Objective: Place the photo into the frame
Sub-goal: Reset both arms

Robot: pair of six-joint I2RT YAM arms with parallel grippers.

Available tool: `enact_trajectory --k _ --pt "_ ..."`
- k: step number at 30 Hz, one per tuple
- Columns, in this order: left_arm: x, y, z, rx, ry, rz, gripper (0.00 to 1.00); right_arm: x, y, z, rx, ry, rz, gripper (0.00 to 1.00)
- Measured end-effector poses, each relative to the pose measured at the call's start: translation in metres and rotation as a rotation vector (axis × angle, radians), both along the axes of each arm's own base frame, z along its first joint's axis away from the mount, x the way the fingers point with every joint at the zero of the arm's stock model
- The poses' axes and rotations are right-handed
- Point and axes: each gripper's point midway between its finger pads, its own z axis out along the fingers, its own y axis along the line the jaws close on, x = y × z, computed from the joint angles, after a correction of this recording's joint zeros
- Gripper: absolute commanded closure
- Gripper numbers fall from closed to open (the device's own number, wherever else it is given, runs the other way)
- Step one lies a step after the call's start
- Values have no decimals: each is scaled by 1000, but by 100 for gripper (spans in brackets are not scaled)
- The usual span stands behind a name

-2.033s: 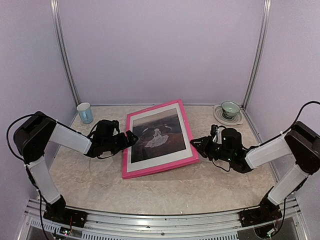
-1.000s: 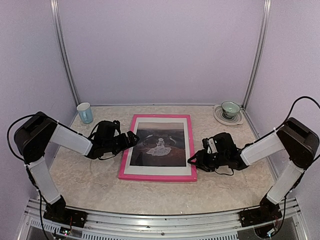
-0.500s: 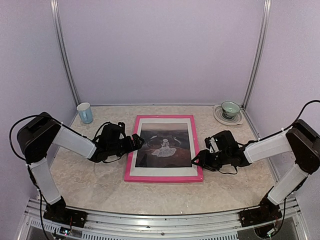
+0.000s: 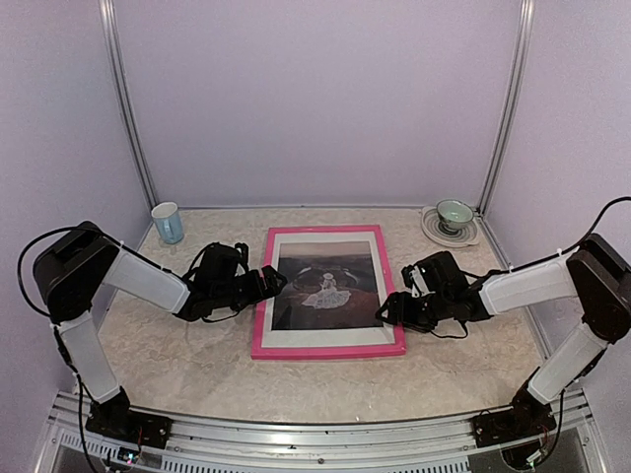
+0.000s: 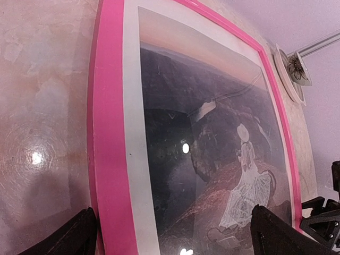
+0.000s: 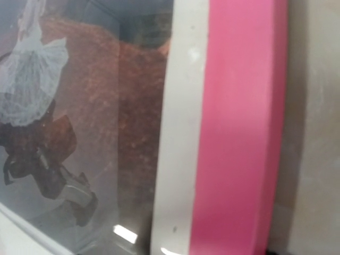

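The pink frame lies flat in the middle of the table, front side up. The photo, dark reddish-brown with a small white figure, sits inside it behind a white border. My left gripper is at the left rail and open. In the left wrist view its fingers stand wide, spanning the pink rail and part of the photo. My right gripper is at the right rail, its two black fingers apart. The right wrist view shows only the rail and photo up close.
A light blue cup stands at the back left. A teacup on a saucer stands at the back right, also visible from the left wrist as a saucer. Lilac walls enclose the table on three sides.
The frame has turned from skewed to square and slid a little to the right. My left gripper followed it rightward. My right gripper's fingers have spread apart at the right rail.
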Motion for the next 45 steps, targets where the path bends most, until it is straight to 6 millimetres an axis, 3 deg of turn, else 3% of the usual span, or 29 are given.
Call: enact_trajectory --k 14,20,22,25,32,35,40,45 --pt "3 8 3 -20 9 10 1 1 1 5 -102 -37 49 22" --pt "4 14 9 1 -2 20 1 16 -12 22 -212 -124 32 7" --pt "5 19 20 18 -24 31 1 24 -17 35 -256 -179 30 1" --pt "6 28 43 50 -83 55 1 37 -25 55 -327 -280 34 1" --pt "8 61 115 150 -250 143 1 57 -45 102 -418 -533 61 1" --pt "5 78 146 181 -317 192 1 62 -61 130 -379 -646 32 1" --pt "-3 109 190 202 -392 262 1 78 -118 184 -297 -804 -147 1" --pt "-12 127 220 263 -462 266 1 70 -132 233 -275 -946 -195 1"
